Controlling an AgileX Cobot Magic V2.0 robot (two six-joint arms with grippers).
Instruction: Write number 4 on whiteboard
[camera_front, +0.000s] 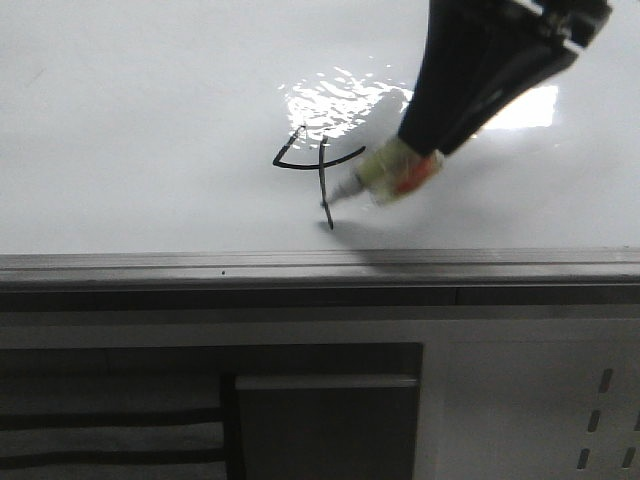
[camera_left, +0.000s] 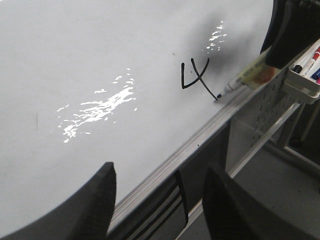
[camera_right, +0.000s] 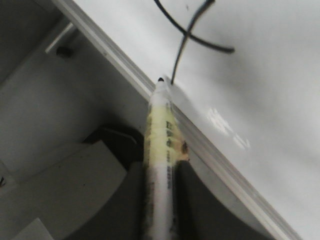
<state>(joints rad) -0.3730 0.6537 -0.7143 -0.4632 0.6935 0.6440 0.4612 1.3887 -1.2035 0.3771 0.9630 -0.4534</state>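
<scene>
The whiteboard (camera_front: 150, 120) fills the upper part of the front view, glossy white with glare. A black hand-drawn number 4 (camera_front: 318, 165) sits near its front rim; it also shows in the left wrist view (camera_left: 196, 75) and the right wrist view (camera_right: 192, 30). My right gripper (camera_front: 440, 140) is shut on a white and yellow marker (camera_front: 385, 178), whose tip rests at the bottom of the 4's tail. In the right wrist view the marker (camera_right: 161, 165) is clamped between the jaws. My left gripper (camera_left: 160, 195) is open and empty over the board's front edge.
The board's grey metal rim (camera_front: 300, 262) runs along the front. Below it is a white cabinet panel with slots (camera_front: 600, 400). A small tray of markers (camera_left: 306, 75) hangs on a perforated panel at the right.
</scene>
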